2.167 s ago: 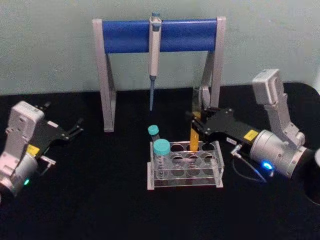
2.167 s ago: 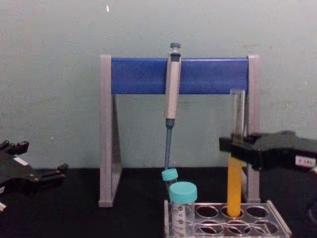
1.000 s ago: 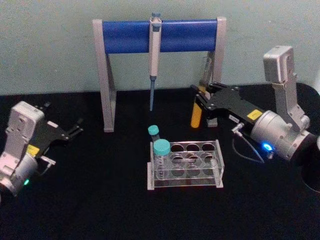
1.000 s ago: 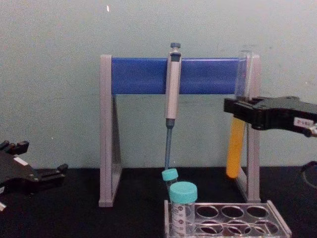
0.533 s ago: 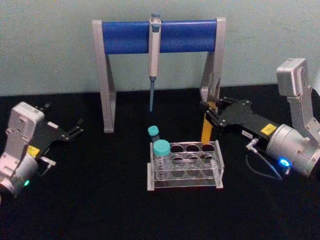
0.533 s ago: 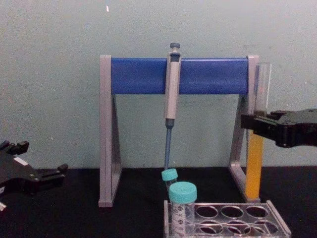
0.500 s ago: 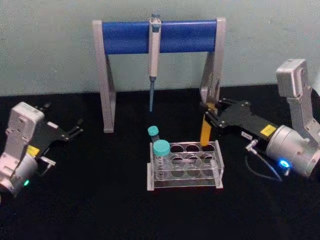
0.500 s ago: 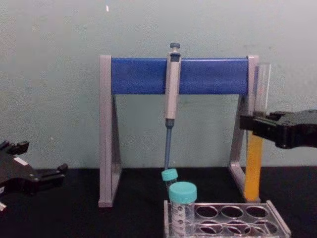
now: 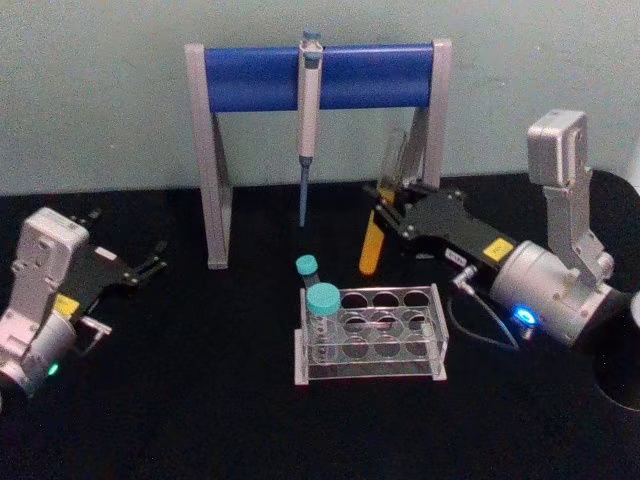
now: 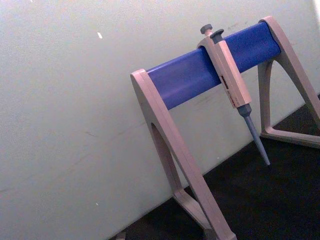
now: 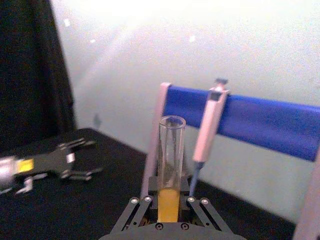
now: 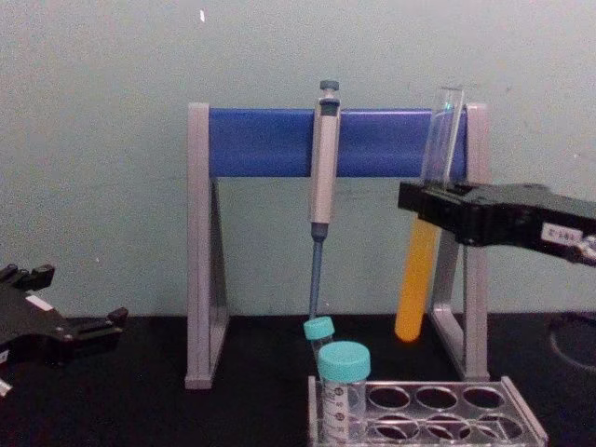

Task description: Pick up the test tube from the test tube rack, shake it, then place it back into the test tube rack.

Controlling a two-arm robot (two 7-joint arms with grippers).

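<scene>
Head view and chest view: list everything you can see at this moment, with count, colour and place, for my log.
test tube: 1, clear glass with orange-yellow liquid, held tilted in the air behind the rack
rack: 1, clear plastic, front centre of the table
capped tubes: 2, teal caps, standing at the rack's left end
stand: 1, grey legs and blue bar, at the back against the wall
pipette: 1, pale grey with a blue tip, hanging from the middle of the bar
table: 1, black
left gripper: 1, black, open, idle at the table's left
right gripper: 1, black, shut on the test tube, right of centre
</scene>
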